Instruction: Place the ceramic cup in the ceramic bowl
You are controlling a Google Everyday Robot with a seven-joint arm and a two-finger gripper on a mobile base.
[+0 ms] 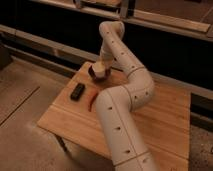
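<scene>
- Dim surroundings: a light wooden worktop (165,117) stands on a speckled floor, with dark panels and pale horizontal rails behind it.
- Near the worktop's far left corner sits the ceramic bowl (98,75), dark maroon-brown and glossy.
- At the bowl's top edge shows the ceramic cup (99,66), cream-white; it looks to be at or just inside the rim, though whether it rests in the bowl cannot be told.
- Left of the bowl and apart from it lies a flat black block (77,91) on the wood.
- Between block and arm lies a thin red-orange stick (92,100), partly hidden by the arm.
- The white arm rises from the lower right foreground, bends at a rounded elbow over the worktop's middle, runs up to a second bend near the back rail, then drops down toward the bowl.
- The end effector (102,64) is right over the bowl, at the cup; whether it grips the cup I cannot tell.
</scene>
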